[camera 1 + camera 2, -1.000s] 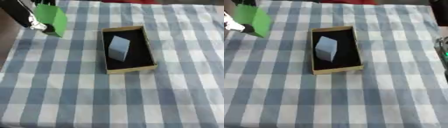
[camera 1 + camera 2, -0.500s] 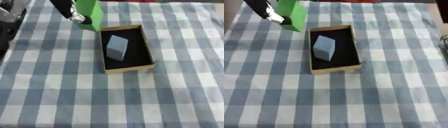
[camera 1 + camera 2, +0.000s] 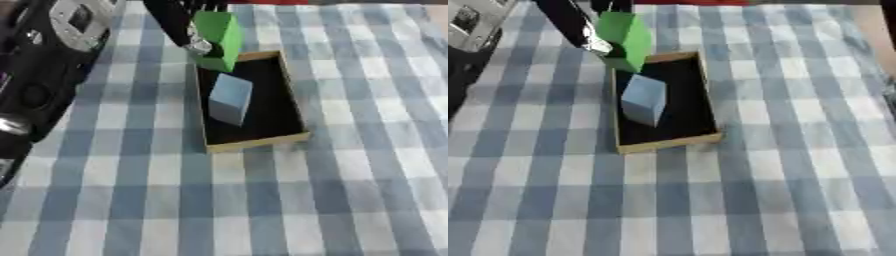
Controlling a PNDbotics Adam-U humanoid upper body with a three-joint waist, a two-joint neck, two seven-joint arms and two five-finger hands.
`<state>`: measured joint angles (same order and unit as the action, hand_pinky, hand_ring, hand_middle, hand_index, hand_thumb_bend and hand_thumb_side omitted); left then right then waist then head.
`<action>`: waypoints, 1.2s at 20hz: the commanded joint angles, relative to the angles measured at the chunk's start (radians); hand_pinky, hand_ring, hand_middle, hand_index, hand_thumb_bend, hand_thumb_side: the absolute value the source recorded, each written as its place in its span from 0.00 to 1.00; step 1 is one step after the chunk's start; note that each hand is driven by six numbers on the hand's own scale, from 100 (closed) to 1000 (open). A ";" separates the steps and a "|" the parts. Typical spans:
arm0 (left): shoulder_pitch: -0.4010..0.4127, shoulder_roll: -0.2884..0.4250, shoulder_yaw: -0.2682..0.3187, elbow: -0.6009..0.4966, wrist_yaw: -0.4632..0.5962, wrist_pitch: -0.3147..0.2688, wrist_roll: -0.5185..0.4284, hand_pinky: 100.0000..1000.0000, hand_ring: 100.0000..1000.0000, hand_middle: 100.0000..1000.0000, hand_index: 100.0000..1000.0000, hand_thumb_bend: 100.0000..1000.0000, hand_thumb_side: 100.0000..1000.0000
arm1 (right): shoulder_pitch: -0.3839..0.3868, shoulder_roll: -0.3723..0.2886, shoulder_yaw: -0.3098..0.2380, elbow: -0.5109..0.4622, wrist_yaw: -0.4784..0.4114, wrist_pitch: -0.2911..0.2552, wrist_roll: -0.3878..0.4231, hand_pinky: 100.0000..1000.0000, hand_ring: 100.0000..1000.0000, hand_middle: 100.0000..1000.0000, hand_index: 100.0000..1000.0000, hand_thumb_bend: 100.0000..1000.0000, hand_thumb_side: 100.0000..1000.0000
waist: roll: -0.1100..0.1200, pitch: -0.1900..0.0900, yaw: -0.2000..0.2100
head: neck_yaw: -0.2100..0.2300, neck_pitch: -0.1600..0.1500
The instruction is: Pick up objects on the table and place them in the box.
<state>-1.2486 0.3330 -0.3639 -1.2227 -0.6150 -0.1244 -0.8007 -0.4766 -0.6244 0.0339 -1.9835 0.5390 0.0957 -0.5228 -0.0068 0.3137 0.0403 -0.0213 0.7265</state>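
Observation:
My left hand (image 3: 178,24) comes in from the upper left, its dark fingers curled round a green block (image 3: 218,34). The block hangs tilted over the far left corner of an open cardboard box (image 3: 255,143) with a black inside. A light blue block (image 3: 230,99) lies inside the box, towards its left wall. The green block's lower end overlaps the box's far rim; I cannot tell whether it touches. My right hand shows in neither view.
My left arm (image 3: 48,60), black with silver parts, fills the upper left of the left eye view. A blue and white checked cloth (image 3: 332,200) covers the table around the box.
My left hand has carried the green block to the right, from the far left of the cloth to the box's far left corner. The camera has also shifted.

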 commanded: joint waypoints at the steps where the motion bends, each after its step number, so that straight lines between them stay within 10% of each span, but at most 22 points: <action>1: -0.035 -0.008 0.022 0.020 -0.020 -0.023 0.021 0.51 0.44 0.39 0.55 0.06 0.26 | -0.020 -0.014 -0.002 -0.017 -0.008 -0.006 0.002 0.82 0.78 0.80 0.80 0.00 1.00 | 0.001 -0.015 -0.006 | 0.004 -0.018; 24: -0.068 -0.071 0.057 0.145 -0.170 -0.129 0.109 0.52 0.45 0.40 0.56 0.10 0.26 | -0.064 -0.003 0.010 -0.017 -0.019 -0.015 0.011 0.82 0.78 0.80 0.80 0.00 1.00 | 0.009 0.035 -0.060 | 0.040 -0.066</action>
<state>-1.2973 0.2554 -0.3181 -1.0739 -0.7790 -0.2476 -0.6935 -0.5279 -0.6118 0.0498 -1.9835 0.5249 0.0819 -0.5117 0.0047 0.3697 -0.0170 0.0160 0.6713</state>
